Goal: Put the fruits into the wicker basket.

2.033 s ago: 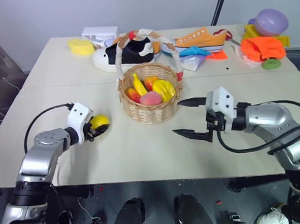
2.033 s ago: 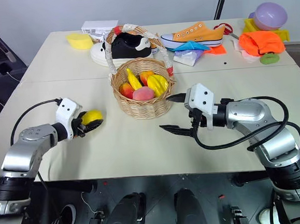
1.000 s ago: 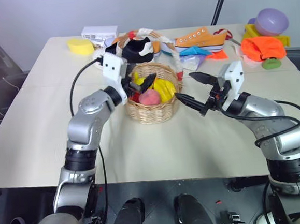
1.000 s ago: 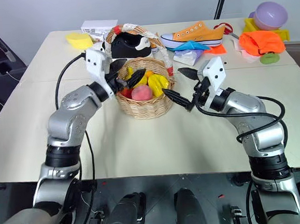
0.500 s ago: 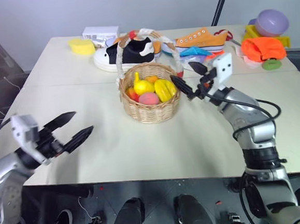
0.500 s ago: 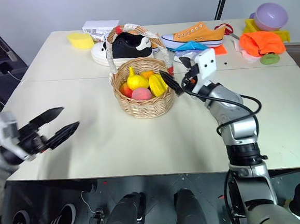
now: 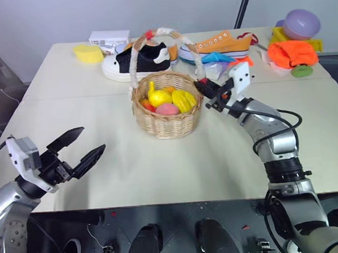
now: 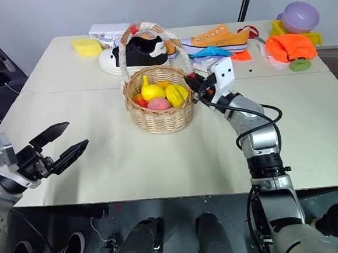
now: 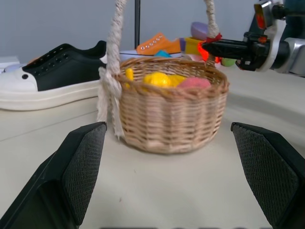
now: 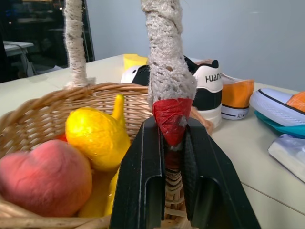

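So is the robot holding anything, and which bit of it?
Yes. The right gripper is shut on the wicker basket, pinching the red-wrapped base of its handle. The left gripper is open and empty.

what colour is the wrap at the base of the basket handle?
Red wrap under the white handle; right wrist view shows it best.
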### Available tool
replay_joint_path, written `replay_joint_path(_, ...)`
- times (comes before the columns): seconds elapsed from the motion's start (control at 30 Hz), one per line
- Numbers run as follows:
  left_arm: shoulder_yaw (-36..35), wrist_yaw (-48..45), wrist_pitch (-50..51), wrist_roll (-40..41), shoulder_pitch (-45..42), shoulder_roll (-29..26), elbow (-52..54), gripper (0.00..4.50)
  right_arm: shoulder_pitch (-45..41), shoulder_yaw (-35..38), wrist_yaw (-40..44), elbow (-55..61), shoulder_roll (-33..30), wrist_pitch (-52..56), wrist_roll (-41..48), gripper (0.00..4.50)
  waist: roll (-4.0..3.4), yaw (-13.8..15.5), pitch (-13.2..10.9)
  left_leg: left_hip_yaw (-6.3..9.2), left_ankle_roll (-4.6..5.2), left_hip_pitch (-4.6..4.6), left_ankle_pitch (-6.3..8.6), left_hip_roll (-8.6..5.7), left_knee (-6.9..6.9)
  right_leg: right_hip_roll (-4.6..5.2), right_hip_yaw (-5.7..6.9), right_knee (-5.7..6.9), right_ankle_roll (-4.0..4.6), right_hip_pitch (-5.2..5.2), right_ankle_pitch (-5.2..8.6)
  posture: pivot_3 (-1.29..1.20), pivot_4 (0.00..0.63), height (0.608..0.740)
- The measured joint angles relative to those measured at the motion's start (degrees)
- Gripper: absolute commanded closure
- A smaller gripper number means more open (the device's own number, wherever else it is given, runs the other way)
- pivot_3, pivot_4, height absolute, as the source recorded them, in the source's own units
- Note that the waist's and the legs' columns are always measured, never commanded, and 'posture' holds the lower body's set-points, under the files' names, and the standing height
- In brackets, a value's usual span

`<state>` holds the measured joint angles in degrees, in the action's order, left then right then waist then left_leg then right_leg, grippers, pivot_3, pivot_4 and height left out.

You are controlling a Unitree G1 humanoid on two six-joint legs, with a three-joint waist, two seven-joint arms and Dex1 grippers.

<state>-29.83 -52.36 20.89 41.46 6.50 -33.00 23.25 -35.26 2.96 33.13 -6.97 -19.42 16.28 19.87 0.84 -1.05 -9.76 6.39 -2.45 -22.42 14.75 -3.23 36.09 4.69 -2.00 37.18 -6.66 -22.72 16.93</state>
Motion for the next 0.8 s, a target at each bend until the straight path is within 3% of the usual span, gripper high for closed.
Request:
replay_joint_path(0.23, 5.39, 0.85, 0.15, 0.46, -3.30, 0.37, 0.06, 0.00, 2.04, 4.09, 0.60, 2.75, -2.09, -0.05, 2.33, 4.43, -0.01, 0.47, -0.01, -0.01, 0.00, -0.03, 0.00, -0.04, 0.02, 0.04, 0.00, -0.06, -0.01, 0.03, 0.00, 0.00, 0.150, 0.740)
replay_joint_path(0.5, 18.79, -0.03, 4.54, 0.34, -13.13, 0.52, -0.18, 0.00, 11.22, 20.59, -1.86, 3.63, -13.52, -4.32, 2.87, 4.43, -0.06, 0.46, -0.03, -0.04, 0.02, -0.04, 0.00, -0.06, 0.02, 0.02, 0.02, -0.06, -0.01, 0.07, 0.00, 0.00, 0.150, 0.740)
replay_joint_path(0.67, 26.59, -3.19, 4.22, -2.47, -20.71, 1.87, -5.28, 0.00, 18.69, 27.86, -3.28, 4.89, -15.79, -6.47, 2.90, 4.43, -0.17, -0.43, -0.01, -0.21, 0.03, 0.09, 0.00, 0.05, 0.02, -0.16, -0.15, 0.07, -0.01, 0.06, 0.00, 0.00, 0.150, 0.740)
replay_joint_path(0.8, 28.93, -6.00, 2.68, -4.28, -23.72, 2.03, -9.24, 0.00, 22.53, 30.51, -4.69, 5.12, -15.81, -7.05, 2.89, 4.43, -0.21, -0.67, -0.03, -0.28, 0.03, 0.10, 0.00, 0.04, 0.04, -0.15, -0.25, 0.10, -0.02, 0.05, 0.00, 0.00, 0.150, 0.740)
